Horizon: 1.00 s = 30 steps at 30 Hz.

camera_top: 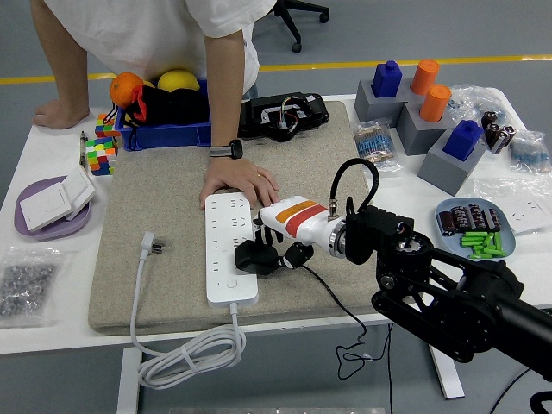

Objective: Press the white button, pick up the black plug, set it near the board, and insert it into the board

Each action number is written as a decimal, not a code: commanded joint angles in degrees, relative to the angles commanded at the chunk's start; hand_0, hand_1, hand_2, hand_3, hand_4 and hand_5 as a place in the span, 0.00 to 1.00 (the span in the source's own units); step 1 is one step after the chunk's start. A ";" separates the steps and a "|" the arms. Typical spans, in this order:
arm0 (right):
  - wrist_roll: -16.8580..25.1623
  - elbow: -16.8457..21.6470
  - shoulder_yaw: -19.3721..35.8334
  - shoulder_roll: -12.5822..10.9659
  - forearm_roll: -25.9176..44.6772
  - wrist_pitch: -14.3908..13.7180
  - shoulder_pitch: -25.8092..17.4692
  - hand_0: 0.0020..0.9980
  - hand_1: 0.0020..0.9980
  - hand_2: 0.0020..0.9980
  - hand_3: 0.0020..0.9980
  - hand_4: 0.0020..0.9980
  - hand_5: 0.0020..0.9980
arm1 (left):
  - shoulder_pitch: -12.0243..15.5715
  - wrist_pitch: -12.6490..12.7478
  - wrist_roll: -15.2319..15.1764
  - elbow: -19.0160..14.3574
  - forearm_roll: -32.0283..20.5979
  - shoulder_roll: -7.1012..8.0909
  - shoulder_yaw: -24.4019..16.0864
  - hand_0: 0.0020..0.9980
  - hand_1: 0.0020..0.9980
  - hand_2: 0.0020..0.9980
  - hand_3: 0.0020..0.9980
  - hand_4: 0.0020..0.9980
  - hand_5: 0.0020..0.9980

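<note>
A white power strip (228,248) lies lengthwise on a grey felt mat (164,216). My right hand (269,250), white with an orange stripe, reaches in from the right and is shut on the black plug (254,257), which sits at the strip's right edge, over its lower sockets. The plug's black cable (332,297) trails right and off the table's near edge. A person's hand (239,184) presses flat on the strip's far end. The strip's white button (230,283) is near its near end. My left arm is out of view.
The strip's white cord and plug (153,246) lie on the mat's left. A blue bin (164,108) with fruit, cubes (99,151), a purple plate (53,211) with switches, a screw bag (26,289), grey blocks (423,112) and a blue tray (474,226) ring the mat.
</note>
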 joint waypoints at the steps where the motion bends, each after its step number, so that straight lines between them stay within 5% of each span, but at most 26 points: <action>1: -0.01 0.23 0.22 -0.08 -0.02 0.04 0.04 0.34 0.42 0.44 0.54 0.85 0.00 | -0.02 0.03 -0.04 0.00 -0.09 0.00 0.04 0.78 0.73 0.68 0.76 0.50 0.48; 15: -0.04 1.98 2.26 -0.34 0.09 0.38 -0.05 0.33 0.42 0.44 0.54 0.86 0.00 | -0.07 0.01 -0.04 0.00 0.00 -0.02 -0.01 0.78 0.73 0.68 0.76 0.50 0.48; 30: 1.55 10.14 7.17 -1.81 5.66 -0.67 -5.21 0.37 0.45 0.48 0.53 0.86 0.00 | -0.05 0.07 -0.11 0.00 -0.11 -0.15 0.12 0.78 0.73 0.68 0.76 0.50 0.49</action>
